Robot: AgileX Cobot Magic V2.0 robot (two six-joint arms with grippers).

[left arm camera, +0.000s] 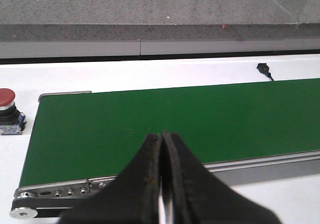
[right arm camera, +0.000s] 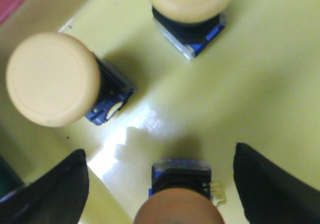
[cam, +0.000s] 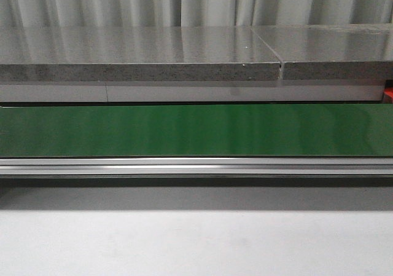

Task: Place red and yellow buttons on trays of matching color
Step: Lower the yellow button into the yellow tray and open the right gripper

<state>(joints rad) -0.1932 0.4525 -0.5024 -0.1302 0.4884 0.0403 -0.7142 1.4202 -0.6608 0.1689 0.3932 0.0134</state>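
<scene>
Buttons are partly sorted, I judge: two yellow buttons [right arm camera: 52, 79] [right arm camera: 190, 7] stand upright, caps up, on the yellow tray [right arm camera: 250, 94]. A third button [right arm camera: 180, 196], also upright, sits between the wide-open fingers of the right claw [right arm camera: 165, 184], apparently just set down. One red button [left arm camera: 7, 109] waits on the table [left arm camera: 150, 69] at nine o'clock of the green belt [left arm camera: 175, 119]. The left claw [left arm camera: 162, 184] is closed, empty, over the belt.

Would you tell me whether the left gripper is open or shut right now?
Shut: the left gripper has its two black fingers pressed together, holding nothing.
</scene>
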